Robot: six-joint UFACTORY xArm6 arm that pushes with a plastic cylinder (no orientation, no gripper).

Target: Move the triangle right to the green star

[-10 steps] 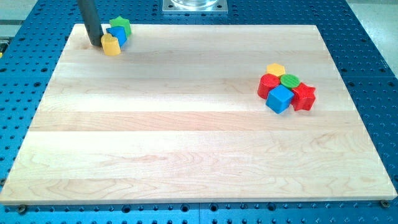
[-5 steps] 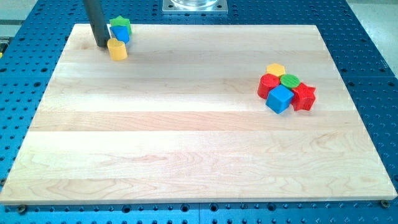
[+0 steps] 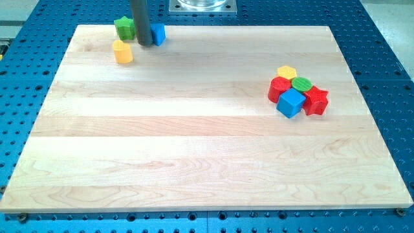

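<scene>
We count eight blocks. My tip (image 3: 143, 44) touches the blue triangle (image 3: 158, 33) on its right; green star (image 3: 124, 28) left. No pincer; five blocks cluster far right.

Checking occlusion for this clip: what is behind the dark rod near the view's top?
A blue block shows just right of my tip, its left part covered by the rod, so its shape is unclear. The green star sits left, uncovered.

Arm visible only as a straight dark grey rod (image 3: 140, 19), round in section, smooth, faint lighter sheen along its length. Lower end, my tip (image 3: 143, 44), plain and blunt. No cables, screws or markings visible.
</scene>
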